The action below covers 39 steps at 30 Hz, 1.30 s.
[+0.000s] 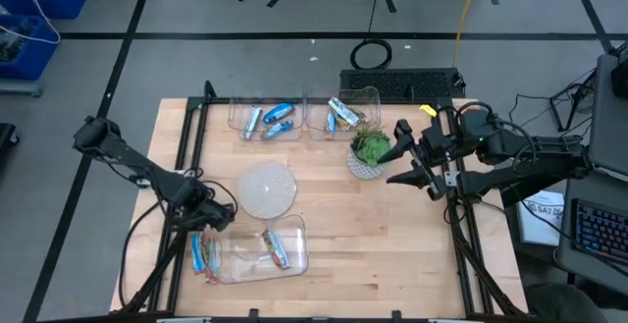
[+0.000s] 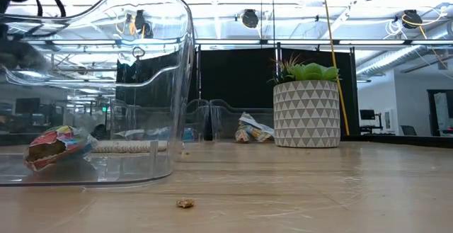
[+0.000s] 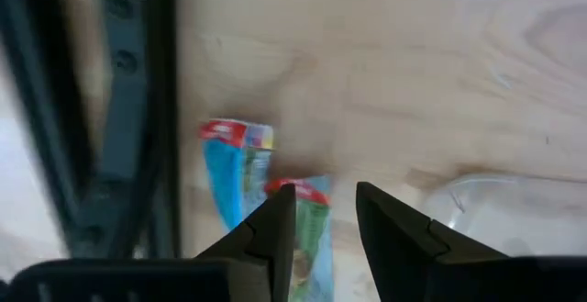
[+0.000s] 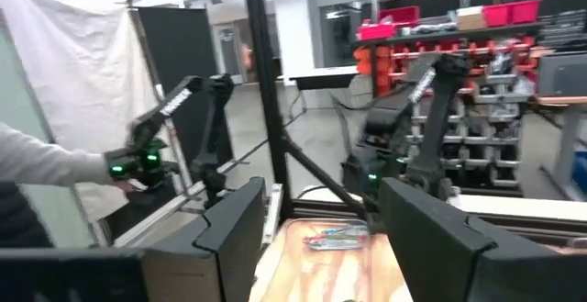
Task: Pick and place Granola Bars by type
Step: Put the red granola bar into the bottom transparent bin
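Two blue foil bars with red ends lie flat on the wood by the table's near left corner. My left gripper hangs open just above them. In its wrist view the fingers straddle the end of one bar, and the other bar lies beside it. Whether a finger touches the bar, I cannot tell. A dark-and-red bar lies in the near clear tub. Blue bars and silver-green bars fill two far tubs. My right gripper waits open beside the plant, off the table.
A potted green plant stands right of centre, near the right gripper. A round pale woven mat lies mid-table. The near tub's rim lies close to the left fingers. A dark frame rail runs along the table's left edge. A crumb lies near the front.
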### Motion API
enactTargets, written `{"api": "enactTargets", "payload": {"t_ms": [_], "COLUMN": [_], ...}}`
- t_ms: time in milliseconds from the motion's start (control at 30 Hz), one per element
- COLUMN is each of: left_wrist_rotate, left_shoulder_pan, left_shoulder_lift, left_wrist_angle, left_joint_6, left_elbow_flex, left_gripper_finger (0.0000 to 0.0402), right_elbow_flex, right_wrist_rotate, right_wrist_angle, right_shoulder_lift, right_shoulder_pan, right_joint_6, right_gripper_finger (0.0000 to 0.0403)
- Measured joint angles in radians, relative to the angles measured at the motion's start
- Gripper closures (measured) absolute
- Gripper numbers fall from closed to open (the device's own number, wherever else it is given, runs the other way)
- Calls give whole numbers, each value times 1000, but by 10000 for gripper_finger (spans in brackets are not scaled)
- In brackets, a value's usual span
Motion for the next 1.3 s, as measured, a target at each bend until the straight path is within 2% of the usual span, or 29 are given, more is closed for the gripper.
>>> {"api": "enactTargets", "payload": {"t_ms": [133, 333, 600, 700, 867, 1067, 1300], "left_wrist_rotate": [23, 25, -88, -106, -97, -74, 47], "left_shoulder_pan": [-4, -3, 31, 42, 45, 42, 38], "left_shoulder_lift": [4, 3, 3, 3, 3, 3, 50], "left_wrist_angle": [31, -65, -47, -39, 1, -35, -51], "left_joint_6": [-32, -6, -11, -63, -74, -158, -141], "left_elbow_flex": [-38, -40, -40, -40, -40, -40, -40], "left_gripper_finger": [280, 280, 280, 280, 279, 279, 279], "right_elbow_flex": [0, 0, 0, 0, 0, 0, 0], "right_wrist_rotate": [-6, -29, -35, -65, -90, -111, -111], "right_wrist_angle": [0, 0, -3, -3, -3, -8, -38], "right_shoulder_lift": [0, 0, 0, 0, 0, 0, 0], "right_shoulder_pan": [0, 0, 0, 0, 0, 0, 0], "right_joint_6": [24, 43, 29, 12, 10, 5, -27], "right_gripper_finger": [195, 195, 195, 195, 195, 195, 195]}}
